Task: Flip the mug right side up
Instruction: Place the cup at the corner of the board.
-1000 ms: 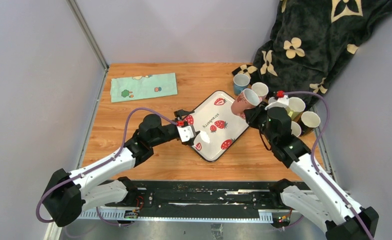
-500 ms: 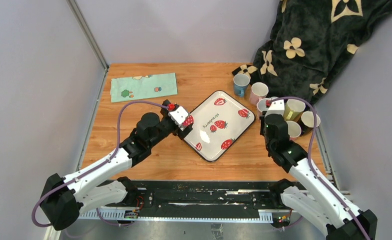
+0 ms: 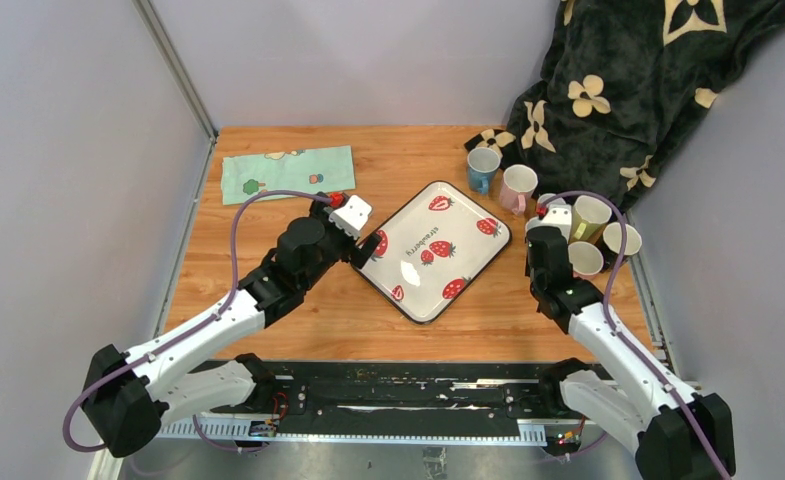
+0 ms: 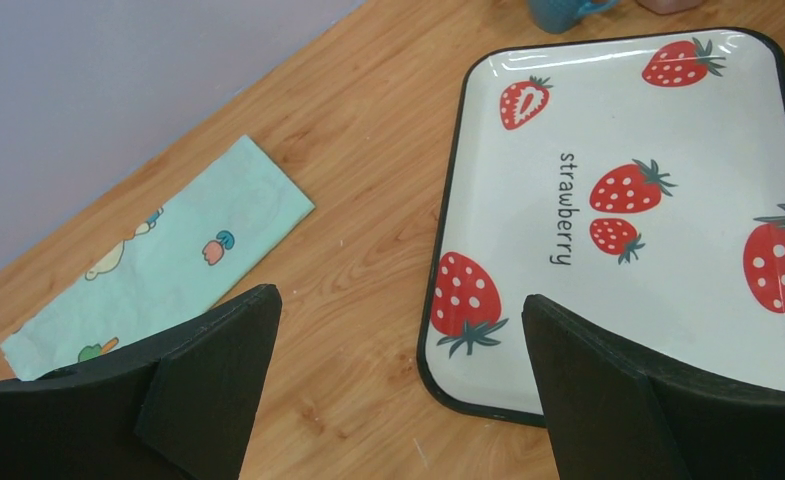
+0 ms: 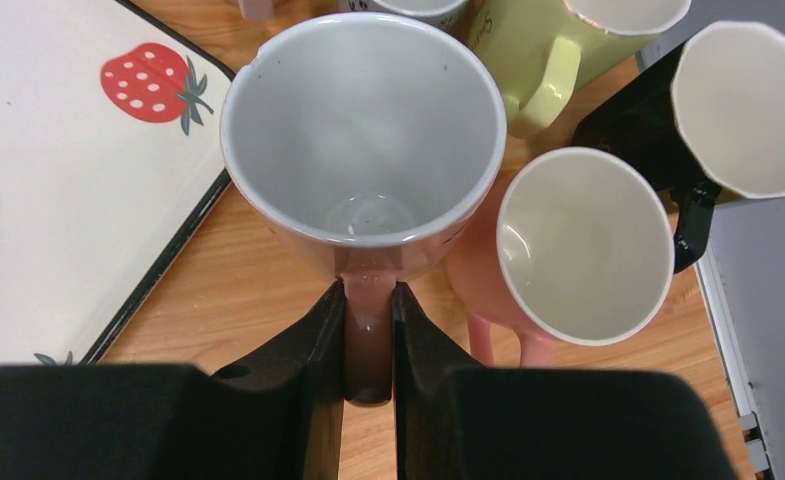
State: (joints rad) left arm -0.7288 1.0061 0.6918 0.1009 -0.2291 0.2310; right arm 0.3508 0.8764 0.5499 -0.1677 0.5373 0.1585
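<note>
The right jaws are clamped on the handle of the pink mug [image 5: 363,130], which sits mouth up just right of the tray [image 4: 588,110], among the other mugs [image 5: 583,240]. The left jaws gape wide over the table [image 3: 218,250] at the tray's left edge, holding nothing.

The left arm [image 3: 203,335] and the right arm [image 3: 620,342] look the same; each is made of smooth white tubes joined by chunky black joints; each grows from a big round black base [image 3: 118,400]; a thin purple cable [image 3: 232,240] runs along each arm to a small white box [image 3: 355,212] with a red knob [image 3: 336,199]; the left gripper [image 4: 398,305] and the right gripper [image 5: 368,300] have flat, dull black fingers with square ends.
</note>
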